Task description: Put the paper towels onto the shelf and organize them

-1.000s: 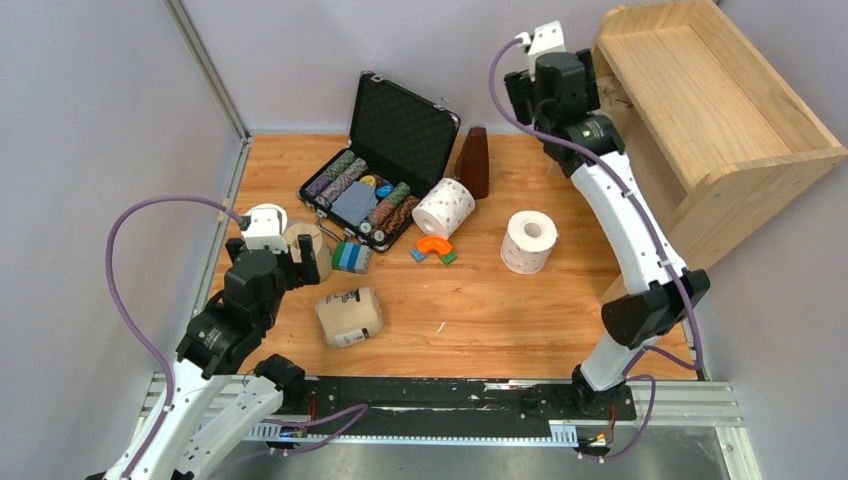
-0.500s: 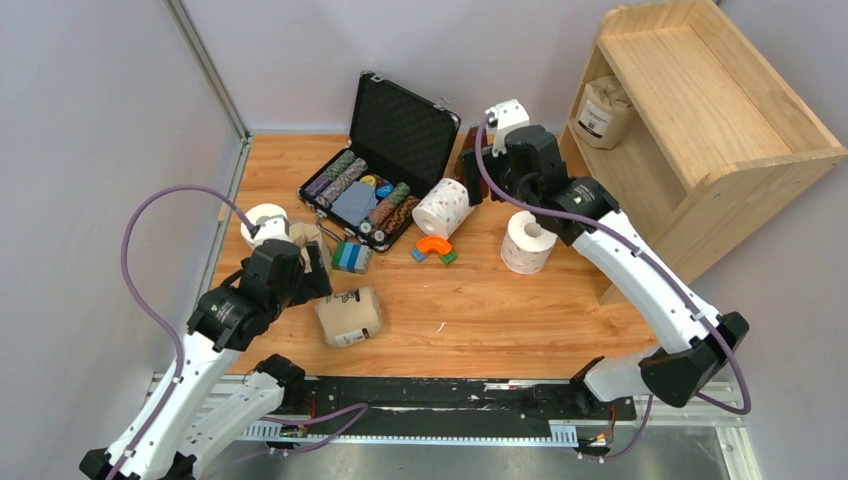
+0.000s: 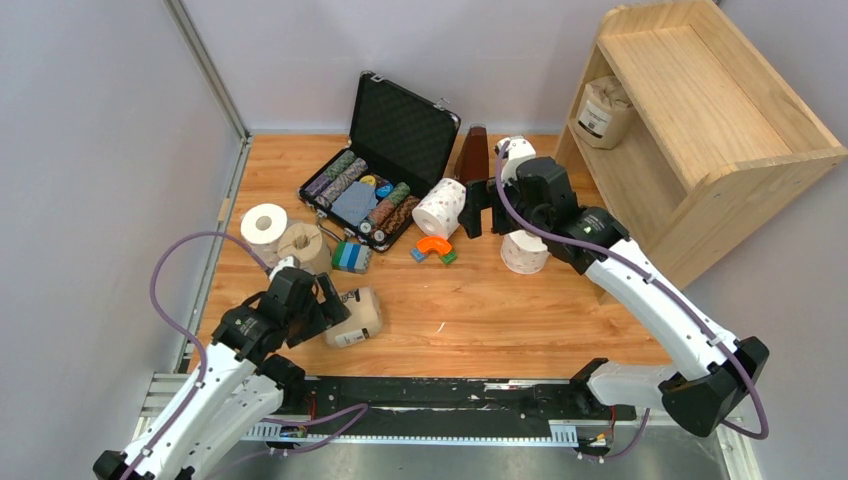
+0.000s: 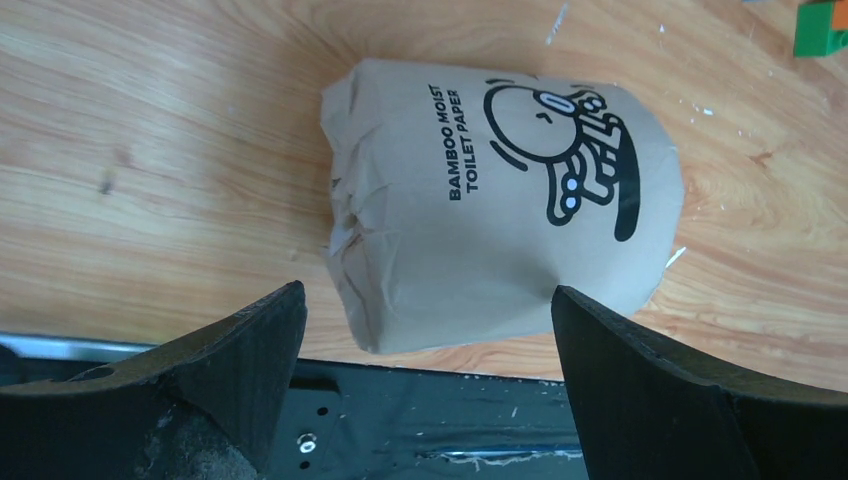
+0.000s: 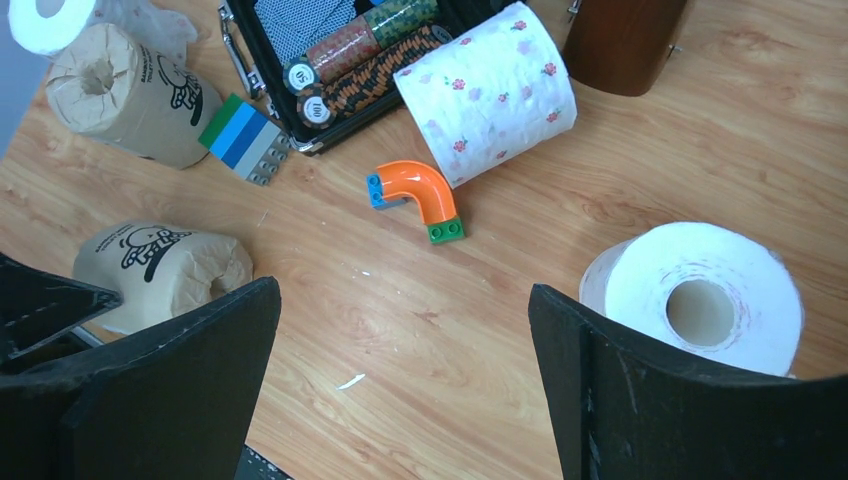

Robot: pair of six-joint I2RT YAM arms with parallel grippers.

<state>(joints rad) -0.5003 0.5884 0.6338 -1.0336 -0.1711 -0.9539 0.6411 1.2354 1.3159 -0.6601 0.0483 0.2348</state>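
Now, step: you're lining up a pick on the tan roll (image 4: 500, 210), nearside of the case (image 3: 400, 130), by the counter (image 3: 480, 310) edge.
Left claw (image 4: 425, 300): spread wide, above and beside it, not touching.
Roll axis: on its side, lengthwise across the gap.
Next: lower, then squeeze, I'd judge.
Right claw (image 5: 400, 295): spread, empty, right of the case.

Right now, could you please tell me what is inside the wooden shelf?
One tan-wrapped roll with a label stands in the shelf, under its top board. That board covers much of the interior, so anything deeper in cannot be seen.
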